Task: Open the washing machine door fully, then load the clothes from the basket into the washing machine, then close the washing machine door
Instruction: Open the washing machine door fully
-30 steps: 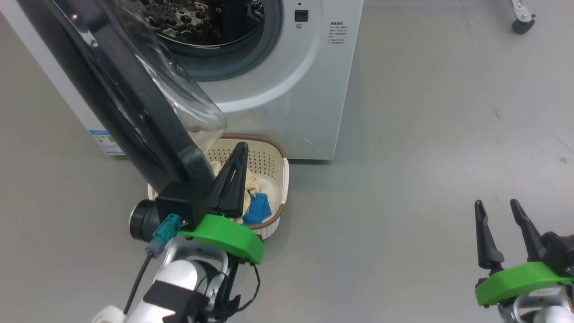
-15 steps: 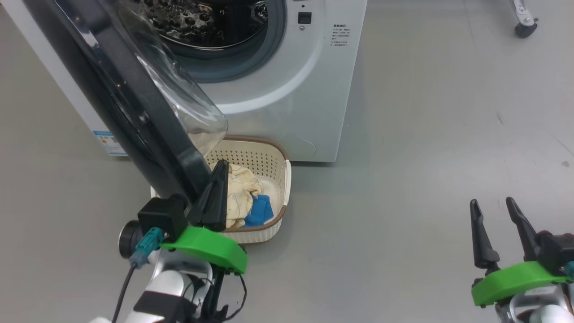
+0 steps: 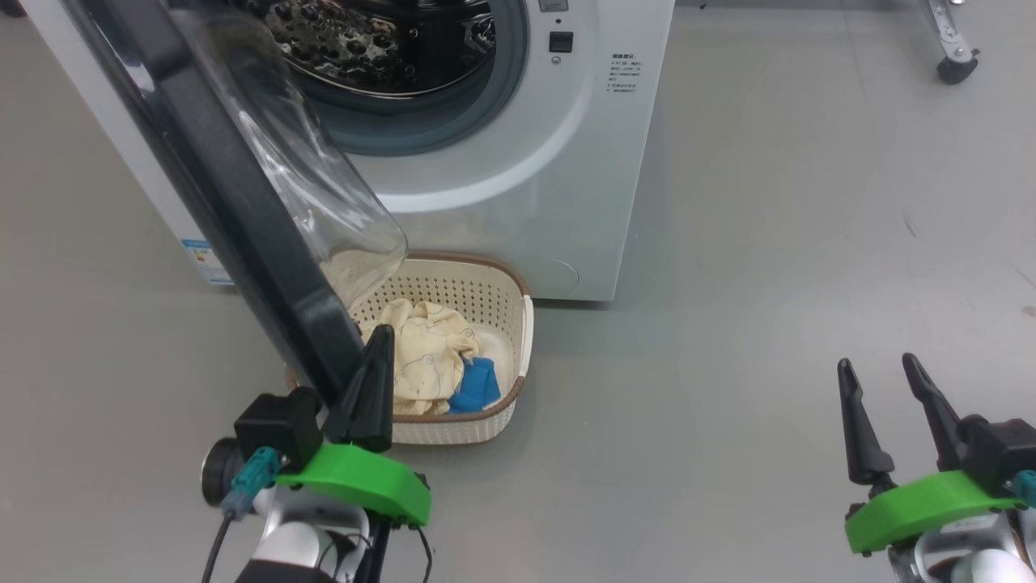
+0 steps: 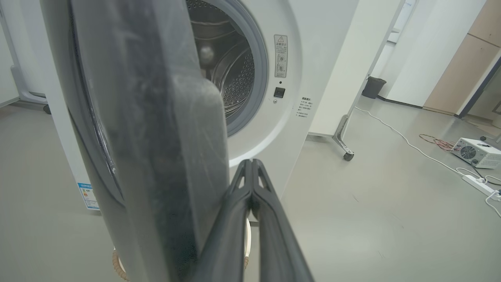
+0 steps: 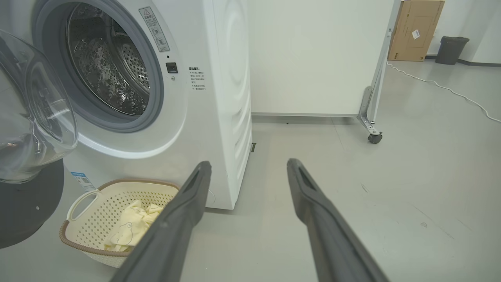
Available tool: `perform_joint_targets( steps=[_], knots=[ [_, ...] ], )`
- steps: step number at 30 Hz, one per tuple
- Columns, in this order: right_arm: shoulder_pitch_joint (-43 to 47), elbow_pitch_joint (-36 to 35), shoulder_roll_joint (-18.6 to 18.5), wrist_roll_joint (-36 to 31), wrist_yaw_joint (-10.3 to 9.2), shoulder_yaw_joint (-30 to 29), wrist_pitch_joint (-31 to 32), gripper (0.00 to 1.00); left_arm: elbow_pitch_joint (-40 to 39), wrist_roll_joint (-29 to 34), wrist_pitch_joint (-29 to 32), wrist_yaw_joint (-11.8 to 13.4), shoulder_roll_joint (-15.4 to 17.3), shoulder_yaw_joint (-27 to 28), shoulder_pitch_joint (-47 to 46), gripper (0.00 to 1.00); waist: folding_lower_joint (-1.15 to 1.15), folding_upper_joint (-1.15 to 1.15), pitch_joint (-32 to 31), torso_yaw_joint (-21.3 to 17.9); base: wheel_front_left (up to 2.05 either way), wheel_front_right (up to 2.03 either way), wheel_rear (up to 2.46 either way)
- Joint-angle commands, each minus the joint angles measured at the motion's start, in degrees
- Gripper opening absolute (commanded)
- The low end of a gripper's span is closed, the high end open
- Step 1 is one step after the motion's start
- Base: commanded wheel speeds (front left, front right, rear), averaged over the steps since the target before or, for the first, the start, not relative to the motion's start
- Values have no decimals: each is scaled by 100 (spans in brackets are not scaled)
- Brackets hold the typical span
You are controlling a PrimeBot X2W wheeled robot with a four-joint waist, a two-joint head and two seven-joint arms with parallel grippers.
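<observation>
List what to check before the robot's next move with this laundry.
1. Door fully open: cannot tell; it juts out from the washing machine.
2. Drum opening unblocked: ok.
3. Clothes waiting in the basket: ok.
4. Basket out from under the door: not ok, one end is covered.
5. Right gripper open, empty: ok.
6. Left gripper ready to grab: not ok, shut beside the door's edge.
</observation>
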Motion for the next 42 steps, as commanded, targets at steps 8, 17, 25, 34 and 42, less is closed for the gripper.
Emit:
perform_joint_targets(
  steps=[8,17,25,34,42],
  knots=[
    [-60,-222,-65,27,1,75,22,100,-262,-51,-54,160,228,327,56,0,0,0,5,171,0,0,0],
    [-73,-266,-65,-13,1,5,54,100,-347,-70,-96,231,251,331,110,0,0,0,60,526,0,0,0],
    [-93,-331,-65,-60,1,-32,100,100,-376,-69,-156,304,305,363,170,0,0,0,112,929,0,0,0],
    [-94,-376,-65,-73,1,-53,145,100,-363,-149,-247,391,372,503,270,0,0,0,121,1215,0,0,0],
    [-109,-373,-65,-54,1,1,158,100,-391,-262,-313,521,503,768,360,0,0,0,148,1355,0,0,0]
  ],
)
